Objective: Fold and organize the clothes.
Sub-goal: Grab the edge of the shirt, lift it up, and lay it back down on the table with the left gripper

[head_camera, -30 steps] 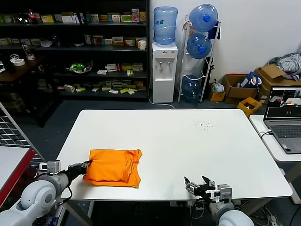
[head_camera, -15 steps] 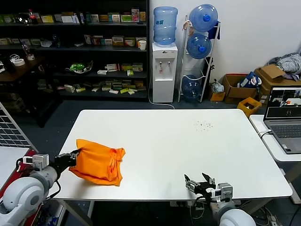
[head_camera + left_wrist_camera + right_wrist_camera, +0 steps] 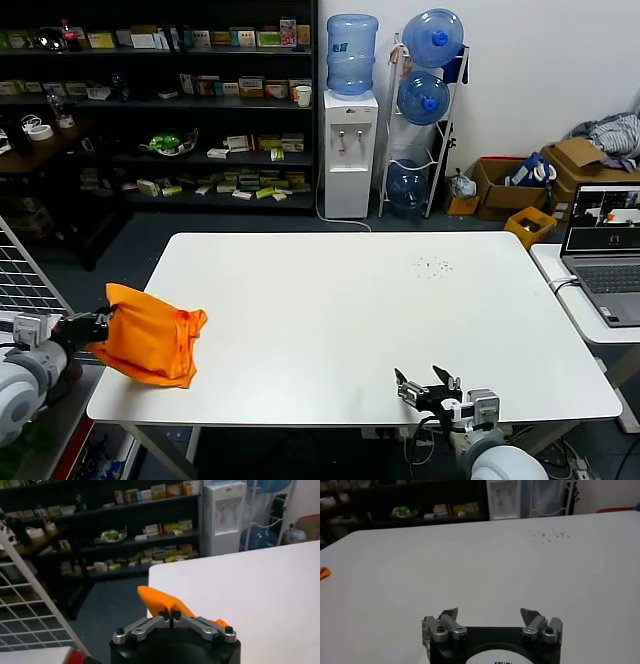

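The orange T-shirt (image 3: 150,343) hangs bunched at the white desk's (image 3: 380,320) near left corner, partly past the edge, pinched in the left tool (image 3: 100,325), whose jaws are closed on a fold, as the left wrist view shows (image 3: 170,614). The right tool (image 3: 428,388) rests spread wide and empty at the near edge; its wrist view catches only an orange sliver.

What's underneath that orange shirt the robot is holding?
The T-shirt hangs bunched from the shut left gripper over the white table edge. Anything beneath its folds is hidden.
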You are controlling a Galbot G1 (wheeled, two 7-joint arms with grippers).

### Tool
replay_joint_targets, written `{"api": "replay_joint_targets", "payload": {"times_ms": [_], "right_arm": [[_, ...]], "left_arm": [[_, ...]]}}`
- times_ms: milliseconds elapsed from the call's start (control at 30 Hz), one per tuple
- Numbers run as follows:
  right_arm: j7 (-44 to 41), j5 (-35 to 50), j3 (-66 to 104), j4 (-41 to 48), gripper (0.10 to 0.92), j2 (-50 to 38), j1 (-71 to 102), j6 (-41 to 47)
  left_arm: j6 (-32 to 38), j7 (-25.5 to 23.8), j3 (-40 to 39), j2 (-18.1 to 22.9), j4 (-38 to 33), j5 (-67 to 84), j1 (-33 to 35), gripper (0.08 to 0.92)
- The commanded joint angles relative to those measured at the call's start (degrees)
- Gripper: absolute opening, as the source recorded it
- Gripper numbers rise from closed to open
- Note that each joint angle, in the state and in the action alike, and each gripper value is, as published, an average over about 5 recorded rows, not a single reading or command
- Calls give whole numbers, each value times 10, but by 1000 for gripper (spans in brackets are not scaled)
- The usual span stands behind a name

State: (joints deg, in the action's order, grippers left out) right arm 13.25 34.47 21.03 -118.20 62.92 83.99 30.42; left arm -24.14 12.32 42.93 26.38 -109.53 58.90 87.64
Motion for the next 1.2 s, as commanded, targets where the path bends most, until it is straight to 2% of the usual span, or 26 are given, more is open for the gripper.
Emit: {"api": "replay_joint_targets", "payload": {"times_ms": [33,200,333,433,567,633,700,800,933,1033,1200], "right_arm": [[1,-3,7,-5,823,4,9,-2],[1,-8,14,-8,823,12,18,-3],[0,-19,27,-12,823,24,33,-5],[-1,-31,40,-15,823,37,53,-7],[-1,-47,54,-23,823,56,77,-7],[-1,-53,57,-26,823,65,85,-7],[0,-59,58,-29,823,72,89,-6],[1,-62,59,-33,823,79,94,-5],[1,-62,61,-32,823,81,93,-4],[2,-59,61,-28,823,79,89,-3],[2,-53,60,-24,823,74,83,-3]], "left_arm": [[5,-26,24,-68,38,-2,9,92],[6,-17,-7,-67,17,1,0,92],[1,25,-65,-30,-48,32,-21,92],[-24,99,-204,32,-106,91,-129,92],[-57,247,-454,160,-127,206,-340,92],[-58,295,-541,230,-103,245,-418,92],[-57,319,-602,297,-59,265,-476,92],[-56,328,-651,375,24,268,-537,92],[-55,324,-675,461,126,252,-579,92],[-55,316,-680,503,178,228,-594,92],[-54,303,-681,526,214,196,-599,92]]}}
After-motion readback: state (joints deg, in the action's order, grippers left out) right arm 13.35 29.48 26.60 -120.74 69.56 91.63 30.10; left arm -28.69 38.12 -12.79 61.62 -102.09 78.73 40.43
